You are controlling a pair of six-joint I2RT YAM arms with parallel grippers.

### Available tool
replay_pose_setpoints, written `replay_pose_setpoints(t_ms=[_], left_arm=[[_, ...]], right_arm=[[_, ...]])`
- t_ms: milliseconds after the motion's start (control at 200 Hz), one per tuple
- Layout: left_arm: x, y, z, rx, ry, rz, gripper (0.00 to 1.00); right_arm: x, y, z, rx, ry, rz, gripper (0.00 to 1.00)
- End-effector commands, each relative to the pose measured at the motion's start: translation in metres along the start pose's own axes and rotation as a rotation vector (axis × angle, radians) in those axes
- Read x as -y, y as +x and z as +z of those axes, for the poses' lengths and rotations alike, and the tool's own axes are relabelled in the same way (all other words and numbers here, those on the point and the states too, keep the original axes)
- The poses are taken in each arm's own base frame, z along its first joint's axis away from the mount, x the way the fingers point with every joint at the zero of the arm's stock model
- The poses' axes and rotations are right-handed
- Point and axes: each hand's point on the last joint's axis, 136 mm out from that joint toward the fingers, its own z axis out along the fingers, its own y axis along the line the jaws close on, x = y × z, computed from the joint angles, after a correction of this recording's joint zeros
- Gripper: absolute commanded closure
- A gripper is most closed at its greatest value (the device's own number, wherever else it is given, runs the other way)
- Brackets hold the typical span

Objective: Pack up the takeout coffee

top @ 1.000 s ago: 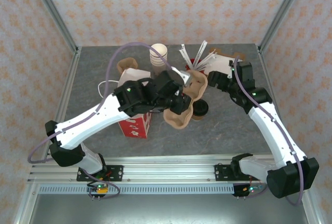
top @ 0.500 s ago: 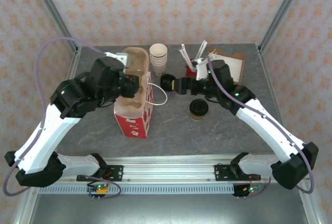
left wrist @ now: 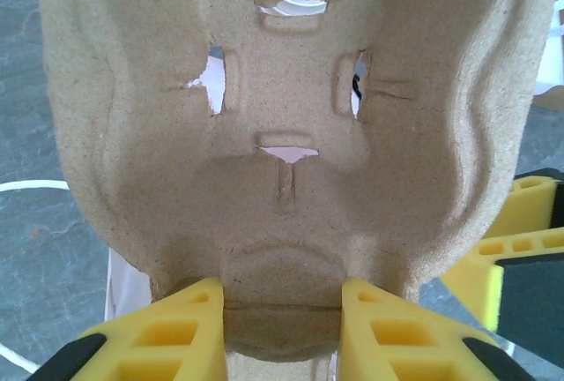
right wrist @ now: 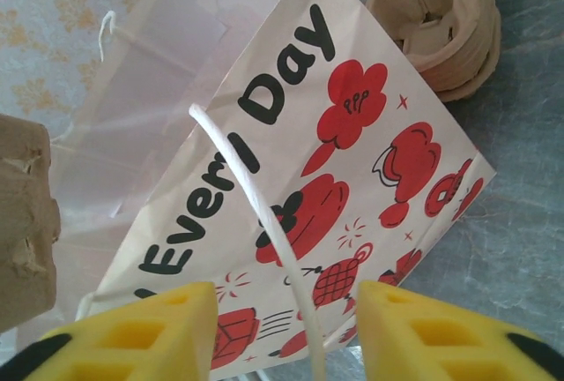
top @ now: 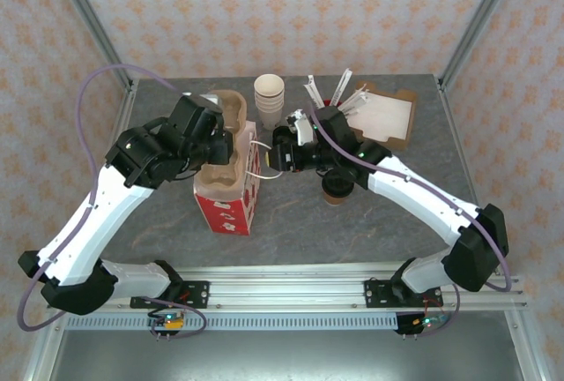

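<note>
We see a white paper bag (right wrist: 352, 160) printed with red doodles and black lettering; the pulp cup carrier (left wrist: 282, 134) is tan; the takeout coffee (top: 337, 184) is tan, black-topped; the table (top: 308, 231) is mottled grey; the walls (top: 291, 11) cream with orange motifs

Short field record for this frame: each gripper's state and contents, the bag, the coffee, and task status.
left gripper: shut on pulp cup carrier, held over the top of the bag
right gripper: open, fingers either side of the bag's white handle
bag: upright on the table
takeout coffee: lidded, standing on table right of bag, unheld
status: coffee not yet packed
</note>
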Motion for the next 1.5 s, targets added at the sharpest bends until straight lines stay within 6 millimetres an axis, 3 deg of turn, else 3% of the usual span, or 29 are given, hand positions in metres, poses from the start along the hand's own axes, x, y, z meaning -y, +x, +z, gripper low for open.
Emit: replay_pose_setpoints(t_ms=[0,170,636,1496], left_arm=[[-0.014,0.004,0.006,-0.012,-0.077,-0.003,0.71],[-0.018,0.010,0.015,-0.030,-0.102,-0.005,0.71],[-0.017,0.016,0.038,-0.053,-0.139,0.015,0.71],[-0.020,0.047,0.049,-0.185,-0.148,0.023,0.72]], right_arm=[[-0.011,-0.015,-0.006,0.043,-0.010,-0.022,0.64],[-0.006,-0.014,-0.005,0.045,0.014,-0.017,0.74],[-0.004,-0.011,-0.005,0.041,0.017,-0.015,0.85],[-0.003,-0.011,-0.005,0.049,0.019,-0.023,0.94]])
